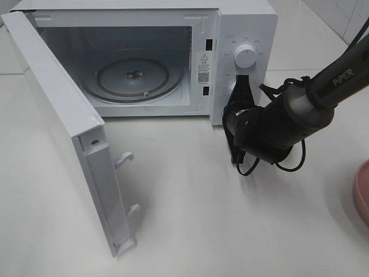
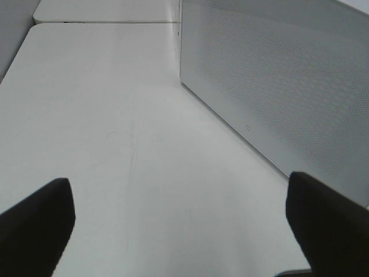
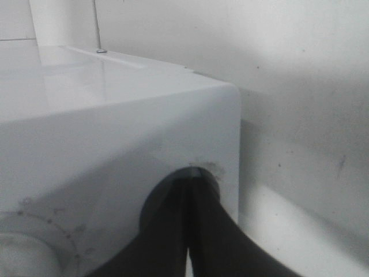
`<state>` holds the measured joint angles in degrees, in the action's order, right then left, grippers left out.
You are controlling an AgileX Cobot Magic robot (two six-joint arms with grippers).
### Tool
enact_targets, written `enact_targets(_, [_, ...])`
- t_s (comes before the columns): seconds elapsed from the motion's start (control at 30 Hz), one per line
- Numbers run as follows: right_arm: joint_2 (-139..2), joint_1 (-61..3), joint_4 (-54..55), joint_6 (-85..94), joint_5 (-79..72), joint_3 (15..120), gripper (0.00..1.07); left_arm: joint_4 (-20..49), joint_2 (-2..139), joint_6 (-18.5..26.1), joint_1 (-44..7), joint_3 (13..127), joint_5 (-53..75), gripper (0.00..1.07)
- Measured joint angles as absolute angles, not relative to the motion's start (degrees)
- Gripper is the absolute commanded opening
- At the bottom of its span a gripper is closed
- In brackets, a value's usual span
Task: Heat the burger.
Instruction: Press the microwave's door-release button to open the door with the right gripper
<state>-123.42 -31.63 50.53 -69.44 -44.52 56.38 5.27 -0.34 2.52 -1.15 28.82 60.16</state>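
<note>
At the microwave's (image 1: 144, 23) panel, our right pincer (image 1: 240, 86), tips together, sits just below the dial (image 1: 246, 56), likely for pressing. Our left pincer (image 2: 181, 222) hangs apart, empty. The door (image 1: 52, 98) stands open for loading, yet we see no burger.

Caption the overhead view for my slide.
Shut right hand at the open microwave's control panel; pink plate at the edge.

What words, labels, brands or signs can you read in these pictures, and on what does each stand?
"PiPER": on the right arm.
Sticker on the microwave front frame: a warning triangle and a square code; its print is too small to read.
Marks around the upper dial: too small to read.
Both wrist views: no readable text.
</note>
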Motion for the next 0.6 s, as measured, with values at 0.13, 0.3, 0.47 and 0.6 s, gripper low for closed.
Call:
enact_targets(0.13, [-122.33,-30.77,49.56,-69.44,-41.6,56.09,0.0,5.27,-0.34,2.52,-1.15,28.82,60.16,0.91])
enact_targets(0.3, [-121.41,-30.25,47.21,-69.44,-41.02,55.0,0.0,5.27,-0.34,2.52,-1.15,28.82,60.16,0.91])
enact_targets(0.47, [-120.15,-29.91,45.32,-68.93,-41.02,53.57,0.0,5.27,-0.34,2.52,-1.15,28.82,60.16,0.91])
enact_targets(0.6, [-118.14,-29.91,43.95,-68.07,-41.14,51.22,0.0,5.27,-0.34,2.52,-1.15,28.82,60.16,0.91])
